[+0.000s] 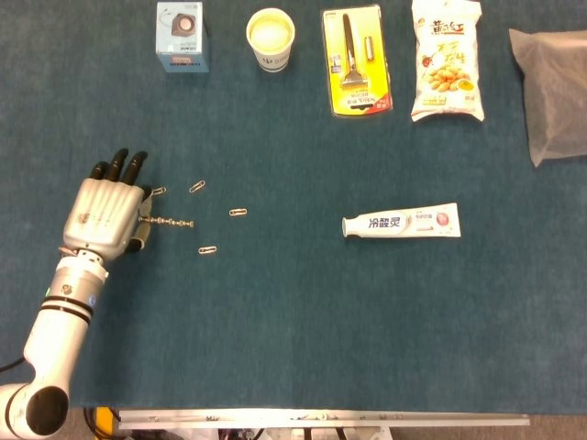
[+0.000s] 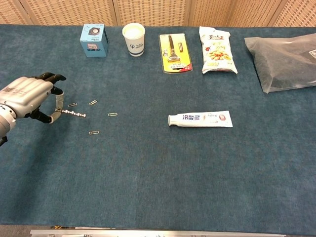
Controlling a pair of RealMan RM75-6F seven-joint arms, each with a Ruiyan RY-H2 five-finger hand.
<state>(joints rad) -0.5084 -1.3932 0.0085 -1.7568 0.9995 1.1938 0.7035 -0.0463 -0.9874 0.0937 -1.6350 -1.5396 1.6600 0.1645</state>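
Nearest to you, your left hand (image 1: pixel 104 213) sits at the left side of the blue table (image 1: pixel 293 321), palm down. It pinches one end of a short metal chain (image 1: pixel 171 222) between thumb and a finger, while the other fingers spread forward. The chain sticks out to the right of the hand, just above or on the cloth; which cannot be told. Your right hand is not in view.

Four paper clips (image 1: pixel 208 249) lie loose around the far end of the chain: one by the fingertips, one just beyond, one to the right, one nearer you. To handle this well, keep the pinch firm and low on the chain, and move slowly so the free end does not sweep the clips aside. Approach the next clip along the line of the chain.

Further right lies a white tube of toothpaste (image 1: pixel 401 222), with large Chinese characters in blue; its small print is unreadable.

Along the far edge, left to right: a small blue box (image 1: pixel 181 37), a paper cup (image 1: pixel 271 39) with a dark logo too small to read, a razor on a yellow card (image 1: pixel 356 60), a snack bag (image 1: pixel 446 60) with Chinese writing, and a grey plastic bag (image 1: pixel 552 92).
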